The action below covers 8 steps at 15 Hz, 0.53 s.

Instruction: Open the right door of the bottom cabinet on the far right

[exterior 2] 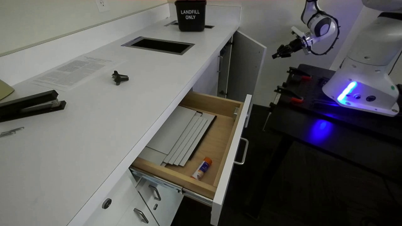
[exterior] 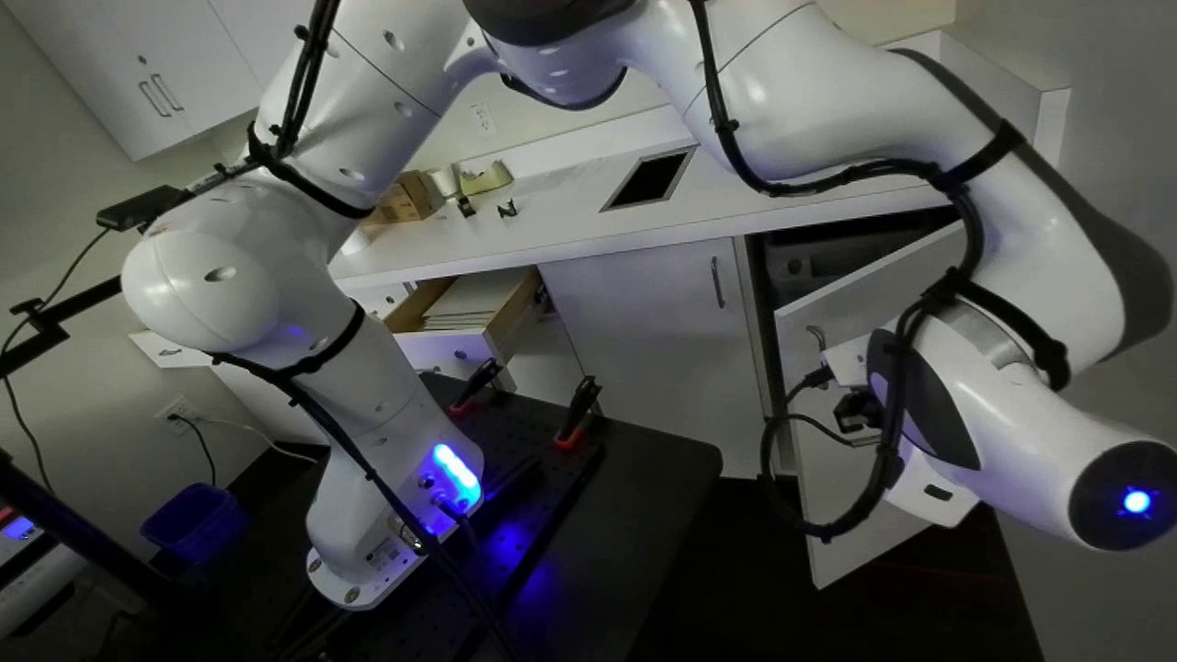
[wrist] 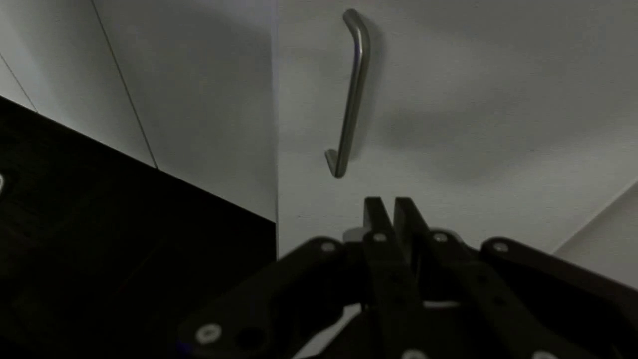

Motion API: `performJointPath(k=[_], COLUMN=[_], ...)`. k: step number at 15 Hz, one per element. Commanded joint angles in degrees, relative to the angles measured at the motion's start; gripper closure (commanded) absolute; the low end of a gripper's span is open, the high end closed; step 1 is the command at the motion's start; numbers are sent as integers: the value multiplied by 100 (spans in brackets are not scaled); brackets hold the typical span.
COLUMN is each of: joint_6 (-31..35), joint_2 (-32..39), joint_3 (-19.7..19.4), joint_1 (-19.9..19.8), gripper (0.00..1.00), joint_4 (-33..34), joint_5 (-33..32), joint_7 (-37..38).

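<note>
The right door [exterior: 855, 515] of the bottom cabinet [exterior: 653, 340] stands swung wide open. Its inner side shows in an exterior view [exterior 2: 246, 62]. In the wrist view the door's white front [wrist: 473, 99] fills most of the picture, with its metal handle [wrist: 353, 99] upper left of my fingertips. My gripper [wrist: 388, 199] has a narrow gap between its fingers and nothing in it. It faces the door front, apart from the handle. The gripper also shows in an exterior view [exterior 2: 277, 55]; in the view from behind the arm, the wrist hides its fingers.
A pulled-out drawer [exterior 2: 230, 150] holds grey sheets and a glue stick [exterior 2: 202, 168]. The white countertop [exterior 2: 103, 125] runs above the cabinets. The black table [exterior: 644, 496] carries the robot base and black clamps [exterior: 579, 414]. A wall [exterior: 1103, 138] stands close beside the arm.
</note>
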Motion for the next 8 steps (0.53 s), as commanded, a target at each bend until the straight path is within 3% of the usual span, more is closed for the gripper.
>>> performJointPath(k=[1, 2, 3, 4, 8], joint_6=[141, 132, 63, 12, 12], joint_2=[-3, -34, -76, -122, -346], joint_3=[117, 154, 200, 242, 401], joint_1=[-311, -361, -403, -436, -409], gripper=[97, 97, 63, 62, 34], joint_4=[447, 508, 560, 599, 601], joint_5=[-539, -703, -901, -1091, -1593], joint_7=[90, 74, 78, 62, -21])
